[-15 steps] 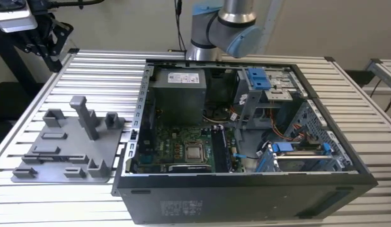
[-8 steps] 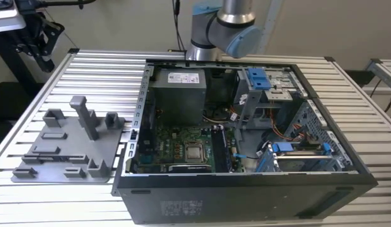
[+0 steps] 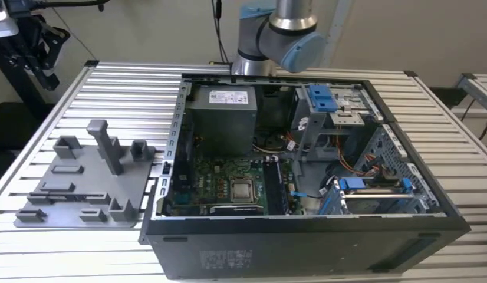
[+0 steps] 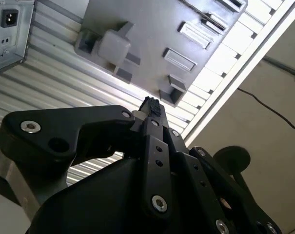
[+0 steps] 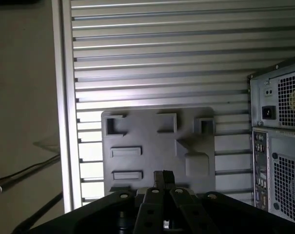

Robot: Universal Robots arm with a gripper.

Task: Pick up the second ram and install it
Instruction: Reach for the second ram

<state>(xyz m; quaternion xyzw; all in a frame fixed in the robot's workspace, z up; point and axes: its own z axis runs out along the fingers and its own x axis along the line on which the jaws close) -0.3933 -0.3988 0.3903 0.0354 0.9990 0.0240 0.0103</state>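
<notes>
The ribbed metal bench (image 3: 109, 88) is carrying a grey tray (image 5: 157, 141) beside the open computer box (image 3: 306, 247). I am hanging over the tray with my fingers (image 5: 163, 176) pressed together, holding nothing. I cannot tell where the second ram is lying. I am guessing it is light, stiff and breakable, best pinched by its long edges.

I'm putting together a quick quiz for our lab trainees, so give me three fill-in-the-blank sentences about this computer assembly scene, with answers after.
1. The grey fixture tray lies to the exterior view's ____ of the computer case.
2. The motherboard inside the open case is ____ in colour.
3. In the first wrist view, the gripper points toward the grey fixture ____.

Missing words: left; green; tray.
</notes>
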